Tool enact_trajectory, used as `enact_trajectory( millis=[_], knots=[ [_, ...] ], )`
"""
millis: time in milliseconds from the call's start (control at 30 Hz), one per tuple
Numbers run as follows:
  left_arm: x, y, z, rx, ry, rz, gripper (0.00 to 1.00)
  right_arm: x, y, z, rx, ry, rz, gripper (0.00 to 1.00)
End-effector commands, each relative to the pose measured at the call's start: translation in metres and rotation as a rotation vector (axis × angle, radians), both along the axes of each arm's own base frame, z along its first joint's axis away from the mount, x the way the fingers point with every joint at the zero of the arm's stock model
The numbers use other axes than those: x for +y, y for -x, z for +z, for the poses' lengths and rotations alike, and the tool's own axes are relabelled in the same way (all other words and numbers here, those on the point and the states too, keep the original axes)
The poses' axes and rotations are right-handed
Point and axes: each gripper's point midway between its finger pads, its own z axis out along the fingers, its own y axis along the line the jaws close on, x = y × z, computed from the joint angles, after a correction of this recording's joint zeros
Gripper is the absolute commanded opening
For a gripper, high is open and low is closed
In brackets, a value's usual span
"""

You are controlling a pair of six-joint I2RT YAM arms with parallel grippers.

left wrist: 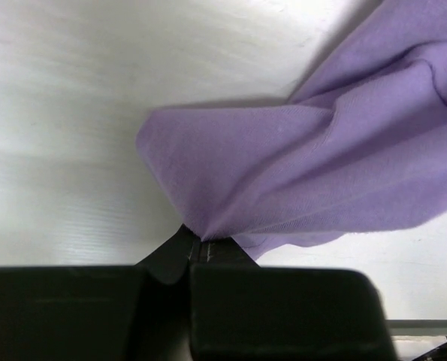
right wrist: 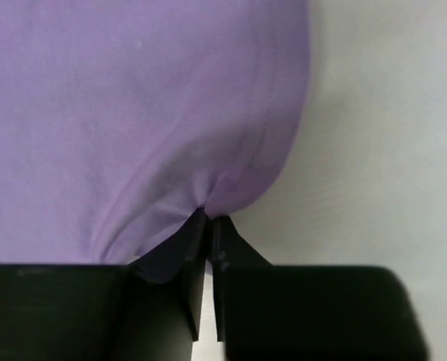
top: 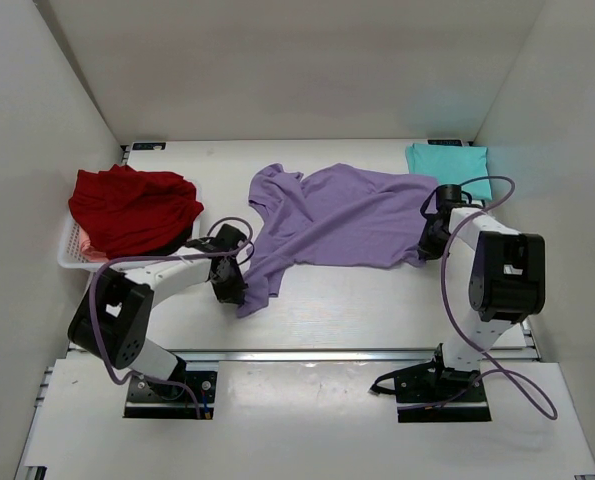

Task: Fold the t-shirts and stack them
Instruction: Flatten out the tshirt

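Note:
A lavender-purple t-shirt (top: 337, 215) lies spread and rumpled across the middle of the table. My left gripper (top: 233, 290) is shut on its near left corner, and the wrist view shows the cloth (left wrist: 298, 173) pinched at the closed tips (left wrist: 195, 239). My right gripper (top: 429, 243) is shut on the shirt's right edge; its wrist view shows the hem (right wrist: 148, 113) bunched at the tips (right wrist: 209, 219). A folded teal t-shirt (top: 448, 163) lies at the far right. Deep red shirts (top: 132, 208) are heaped in the basket at left.
A white slotted basket (top: 72, 252) stands at the left edge under the red heap. White walls close the table at the back and both sides. A metal rail (top: 307, 353) runs along the near edge.

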Motion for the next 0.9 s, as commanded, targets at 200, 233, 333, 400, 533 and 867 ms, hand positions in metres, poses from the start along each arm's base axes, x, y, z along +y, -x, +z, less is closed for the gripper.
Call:
enact_trajectory(
  millis=[200, 233, 333, 400, 533, 867],
  knots=[
    [0.010, -0.099, 0.139, -0.373, 0.059, 0.035, 0.00, 0.020, -0.030, 0.079, -0.162, -0.173, 0.050, 0.00],
    [0.014, -0.116, 0.155, -0.413, 0.065, 0.029, 0.00, 0.020, -0.049, 0.107, -0.243, -0.181, 0.053, 0.00],
    [0.021, -0.198, 0.246, -0.616, 0.197, 0.057, 0.00, 0.031, -0.100, 0.193, -0.470, -0.224, 0.141, 0.00],
    [0.016, -0.246, 0.349, -0.825, 0.315, 0.034, 0.00, 0.039, -0.138, 0.272, -0.619, -0.213, 0.221, 0.00],
    [0.024, -0.292, 0.454, -1.038, 0.399, 0.058, 0.00, 0.039, -0.165, 0.372, -0.818, -0.140, 0.272, 0.00],
    [0.051, -0.165, 0.579, -1.392, 0.444, 0.067, 0.00, 0.022, -0.056, 0.479, -1.111, -0.011, 0.256, 0.00]
  ],
)
